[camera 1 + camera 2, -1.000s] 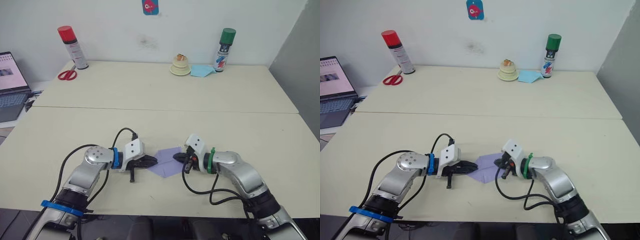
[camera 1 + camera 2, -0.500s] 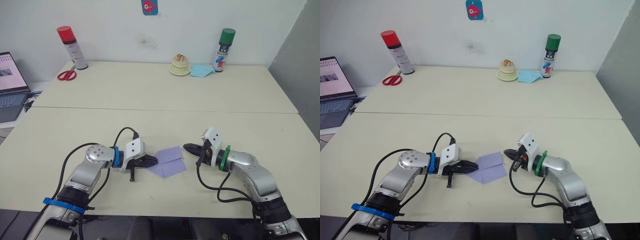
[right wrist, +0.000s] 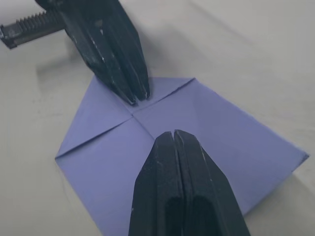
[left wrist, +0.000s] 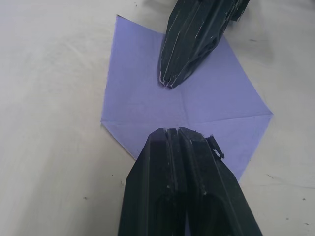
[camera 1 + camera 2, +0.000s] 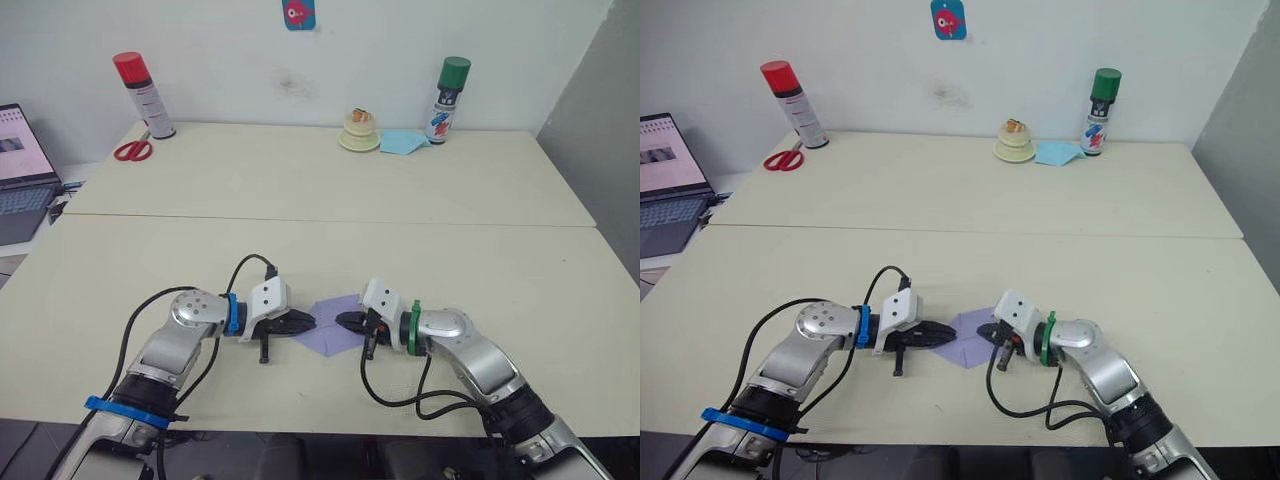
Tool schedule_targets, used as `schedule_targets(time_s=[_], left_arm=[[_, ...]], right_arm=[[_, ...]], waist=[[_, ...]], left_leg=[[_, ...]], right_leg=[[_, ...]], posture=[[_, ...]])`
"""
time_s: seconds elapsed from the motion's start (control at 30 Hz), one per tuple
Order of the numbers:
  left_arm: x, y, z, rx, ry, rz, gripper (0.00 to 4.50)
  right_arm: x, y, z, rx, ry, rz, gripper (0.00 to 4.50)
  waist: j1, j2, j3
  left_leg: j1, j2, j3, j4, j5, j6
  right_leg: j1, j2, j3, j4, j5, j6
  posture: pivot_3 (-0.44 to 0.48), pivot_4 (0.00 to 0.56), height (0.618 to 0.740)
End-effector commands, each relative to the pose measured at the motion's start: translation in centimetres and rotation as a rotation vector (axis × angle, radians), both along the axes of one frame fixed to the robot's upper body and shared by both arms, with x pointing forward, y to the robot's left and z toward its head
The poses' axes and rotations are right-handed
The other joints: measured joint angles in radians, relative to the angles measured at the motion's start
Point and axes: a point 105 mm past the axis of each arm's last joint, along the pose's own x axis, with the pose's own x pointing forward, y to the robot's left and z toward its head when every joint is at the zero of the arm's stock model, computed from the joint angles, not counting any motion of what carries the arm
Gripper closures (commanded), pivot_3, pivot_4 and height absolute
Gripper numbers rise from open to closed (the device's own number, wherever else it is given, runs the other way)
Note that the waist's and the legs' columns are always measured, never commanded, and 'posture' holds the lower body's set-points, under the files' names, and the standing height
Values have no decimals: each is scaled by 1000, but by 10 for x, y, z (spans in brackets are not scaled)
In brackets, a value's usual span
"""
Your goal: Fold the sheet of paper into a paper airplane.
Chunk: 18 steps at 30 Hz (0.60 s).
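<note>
Facing you: sheet of paper (image 5: 331,324) partly folded, flat on near surface (image 5: 400,190) | left tool (image 5: 306,322) fingers together, tip pressing its left edge | right tool (image 5: 343,320) fingers together, tip on its right side

A tall white spray can with a red cap (image 5: 144,95) is standing at the far left of the cream table (image 5: 300,190), with red-handled scissors (image 5: 133,150) lying just beside it. At the far right, a white spray can with a green cap (image 5: 448,100) is standing near a flat light-blue folded paper (image 5: 404,141) and a small cream round stacked object (image 5: 360,131). An open laptop (image 5: 22,170) is sitting off the table's left edge. A blue-and-pink sticker (image 5: 300,13) is hanging on the white wall.
</note>
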Motion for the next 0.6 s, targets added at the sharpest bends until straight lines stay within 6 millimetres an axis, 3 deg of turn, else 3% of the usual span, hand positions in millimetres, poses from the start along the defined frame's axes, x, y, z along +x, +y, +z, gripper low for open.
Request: schedule_targets(time_s=[0.03, 0.2, 0.47, 0.6], left_arm=[[-12, 8, -30, 84, 102, 19, 4140], [-13, 8, -31, 81, 106, 22, 4140], [-10, 8, -31, 83, 104, 16, 4140], [-9, 8, -31, 84, 102, 11, 4140]], right_arm=[[2, -37, -30, -135, 104, -120, 4484], [-3, -56, -34, -147, 192, -206, 4484], [13, -78, -14, -118, 150, -297, 4484], [14, -60, 15, 30, 73, -227, 4484]], waist=[[0, 0, -1], [0, -1, -2], [0, -2, -3], [0, -2, -2]], left_leg=[[0, 0, 0, 0, 0, 0], [1, 0, -1, 0, 0, 0], [2, 0, 0, 0, 0, 0], [1, 0, 0, 0, 0, 0]], right_leg=[[0, 0, 0, 0, 0, 0], [1, 0, 0, 0, 0, 0], [1, 0, 1, 0, 0, 0], [1, 0, 1, 0, 0, 0]], posture=[[0, 150, 737], [0, 150, 737], [0, 150, 737], [0, 150, 737]])
